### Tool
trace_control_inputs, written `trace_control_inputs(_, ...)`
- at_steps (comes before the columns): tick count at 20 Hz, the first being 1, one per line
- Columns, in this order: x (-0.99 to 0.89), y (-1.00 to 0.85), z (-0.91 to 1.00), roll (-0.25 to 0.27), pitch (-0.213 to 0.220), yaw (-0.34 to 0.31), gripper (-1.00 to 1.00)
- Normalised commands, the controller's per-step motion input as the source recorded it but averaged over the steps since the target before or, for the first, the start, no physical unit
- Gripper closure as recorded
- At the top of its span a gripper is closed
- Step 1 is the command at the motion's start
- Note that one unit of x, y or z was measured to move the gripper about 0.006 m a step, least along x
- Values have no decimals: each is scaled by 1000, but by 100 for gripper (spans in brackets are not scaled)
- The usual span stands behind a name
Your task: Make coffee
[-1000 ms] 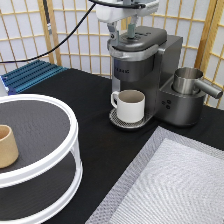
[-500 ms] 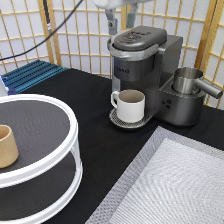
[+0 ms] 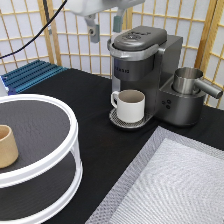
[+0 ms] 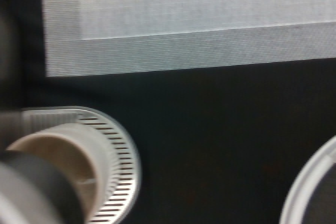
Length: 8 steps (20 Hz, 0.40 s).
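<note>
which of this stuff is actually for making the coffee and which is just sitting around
For the job:
- coffee machine, lid down
- white mug on its drip tray
- gripper, fingers open and empty, above the machine towards the exterior view's left
- no coffee pod in sight

Just there:
- tan cup on the white two-tier stand
- steel jug
- grey mat
- blue rack

You are looking at a coffee machine (image 3: pixel 142 60) in dark, slightly glossy plastic with a silvery band, a shiny steel jug (image 3: pixel 190 80) beside it, and a glazed white mug (image 3: pixel 131 105) on a slotted metal drip grille (image 4: pixel 112 170). The tabletop (image 3: pixel 100 140) is matt black cloth; the mat (image 3: pixel 175 185) looks like woven grey mesh.
</note>
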Motion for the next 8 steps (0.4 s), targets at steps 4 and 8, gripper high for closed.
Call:
trace_control_inputs(4,-20,-439,-11,43,-11,46,-100)
trace_control_inputs(8,0,0,0,0,0,0,-100)
